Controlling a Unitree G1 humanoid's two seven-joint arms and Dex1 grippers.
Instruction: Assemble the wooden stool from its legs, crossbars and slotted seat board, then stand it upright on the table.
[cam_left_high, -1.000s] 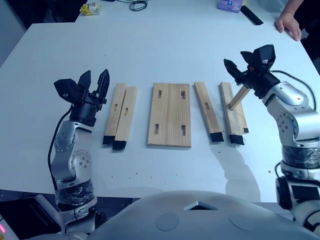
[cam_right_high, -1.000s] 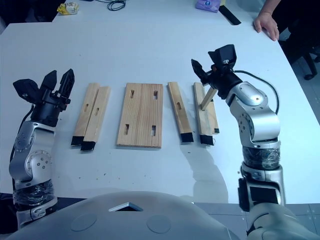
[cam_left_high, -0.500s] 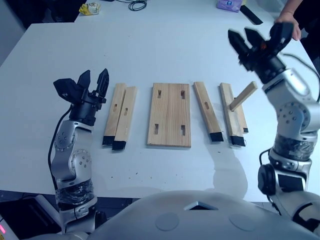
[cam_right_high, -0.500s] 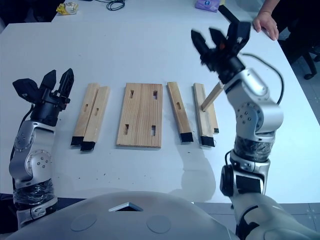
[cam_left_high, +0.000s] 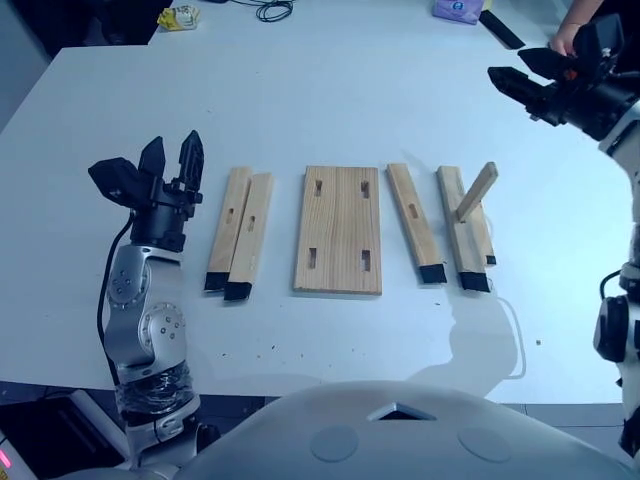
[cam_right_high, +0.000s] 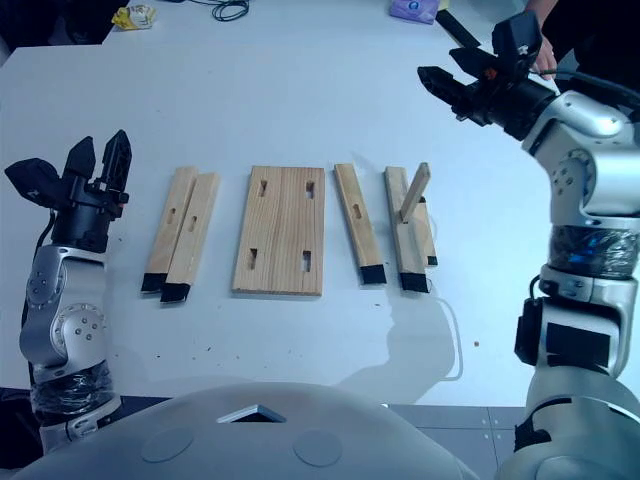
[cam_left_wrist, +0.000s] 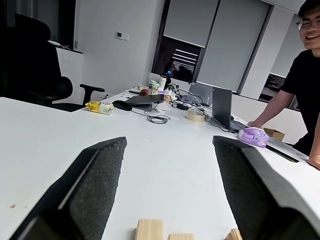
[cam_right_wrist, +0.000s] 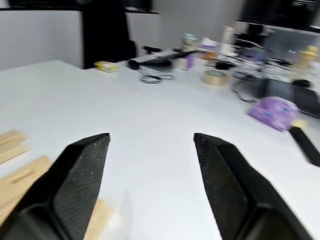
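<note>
The slotted seat board (cam_left_high: 340, 230) lies flat in the middle of the white table (cam_left_high: 330, 100). Two legs (cam_left_high: 240, 232) lie side by side to its left. On its right lies one leg (cam_left_high: 415, 222), then more pieces (cam_left_high: 460, 235) with a short crossbar (cam_left_high: 477, 192) standing up from a leg's slot. My left gripper (cam_left_high: 172, 150) is held open above the table, left of the left legs, with nothing in it. My right gripper (cam_left_high: 510, 68) hangs open and holds nothing, high over the far right of the table, well beyond the crossbar. The wrist views show each gripper's fingers (cam_left_wrist: 95, 175) (cam_right_wrist: 80, 175) spread apart.
At the table's far edge lie a purple pack (cam_left_high: 458, 10), a black bar (cam_left_high: 503, 30), a yellow item (cam_left_high: 182, 16) and a cable (cam_left_high: 275, 10). Bare table stretches beyond the wooden parts and in front of them.
My right arm has risen and swung away from the upright crossbar toward the far right. The crossbar stays stuck in the leg's slot. My left gripper has shifted slightly left.
</note>
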